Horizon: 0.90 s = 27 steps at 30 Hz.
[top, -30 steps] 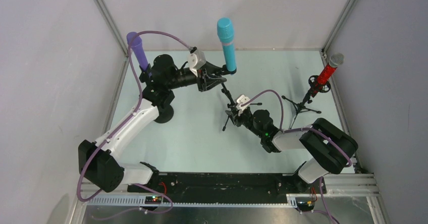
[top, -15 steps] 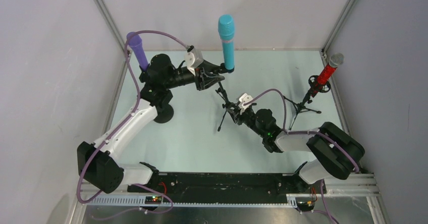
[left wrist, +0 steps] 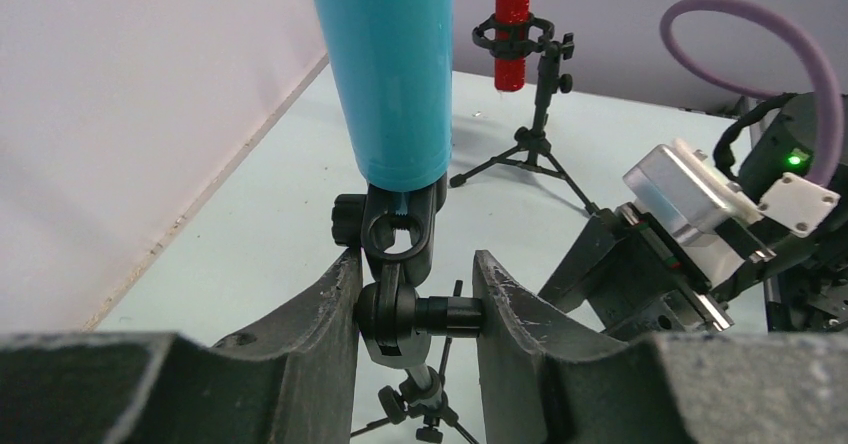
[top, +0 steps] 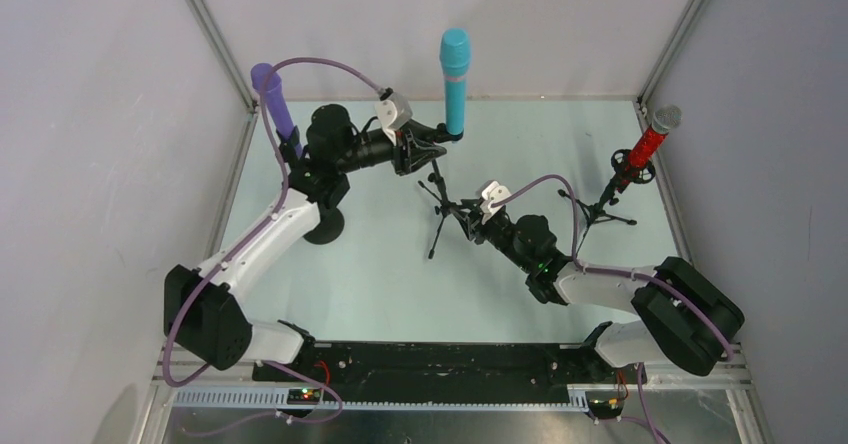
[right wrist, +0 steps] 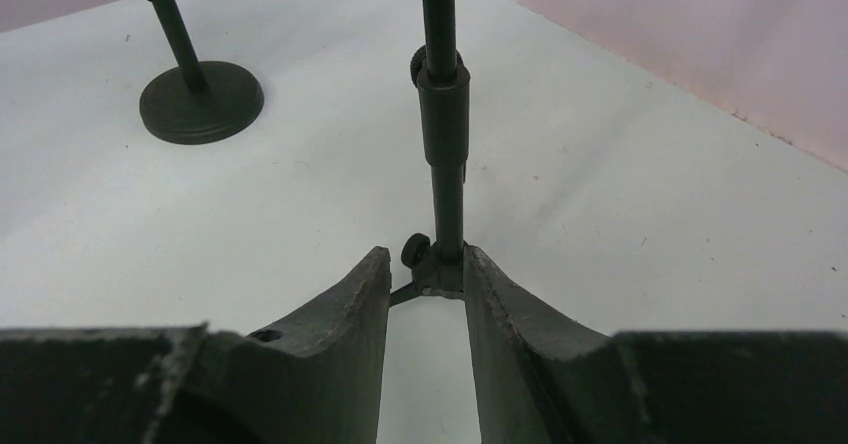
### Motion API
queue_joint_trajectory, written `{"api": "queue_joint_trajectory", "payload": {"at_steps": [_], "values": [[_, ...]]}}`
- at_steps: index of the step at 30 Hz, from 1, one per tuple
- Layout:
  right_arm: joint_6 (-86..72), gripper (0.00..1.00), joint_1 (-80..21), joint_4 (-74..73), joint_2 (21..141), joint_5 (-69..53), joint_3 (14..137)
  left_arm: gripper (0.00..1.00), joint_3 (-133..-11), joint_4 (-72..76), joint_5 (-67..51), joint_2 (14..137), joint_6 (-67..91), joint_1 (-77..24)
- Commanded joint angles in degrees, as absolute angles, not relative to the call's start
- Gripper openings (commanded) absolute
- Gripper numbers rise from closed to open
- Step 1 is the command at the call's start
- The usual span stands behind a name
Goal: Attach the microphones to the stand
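Note:
The teal-blue microphone (top: 455,76) (left wrist: 388,74) stands nearly upright in the clip of the middle tripod stand (top: 440,196). My left gripper (top: 438,137) (left wrist: 413,309) is shut on that stand's black clip joint (left wrist: 398,312), just under the microphone. Lower down, my right gripper (top: 470,218) (right wrist: 427,269) is part open at the stand's leg hub (right wrist: 437,266), with the pole (right wrist: 443,124) rising from it. The purple microphone (top: 272,97) sits on a round-base stand (top: 323,226) (right wrist: 200,102) at the left. On a tripod stand (top: 602,202) at the right, the glittery red microphone (top: 648,144) (left wrist: 513,16) is clipped in.
White enclosure walls and metal corner posts (top: 210,34) close in the pale table (top: 380,274). The left arm's purple cable (top: 320,67) loops above its wrist. The right arm's wrist camera block (left wrist: 700,204) sits close beside the middle stand.
The teal-blue microphone has straightened up slightly. Both arms moved with the stand; the right arm has risen a little, its elbow moving toward the right.

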State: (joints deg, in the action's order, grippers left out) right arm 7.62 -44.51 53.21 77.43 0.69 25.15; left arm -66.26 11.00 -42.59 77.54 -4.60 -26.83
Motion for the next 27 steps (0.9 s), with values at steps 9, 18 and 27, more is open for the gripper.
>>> {"api": "queue_joint_trajectory", "payload": {"at_steps": [9,18,27], "values": [[8.1,0.38,-44.2,50.5,76.1,2.8,25.5,0.00,-72.3,11.6,-39.2,78.5,-9.3,-25.8],[8.1,0.39,-44.2,49.4,76.4,3.3,25.5,0.00,-73.4,8.1,-39.7,80.8,-11.0,-25.3],[7.8,0.38,-44.2,48.4,76.8,4.1,25.6,0.00,-73.5,7.1,-41.3,82.5,-12.6,-25.3]]}}
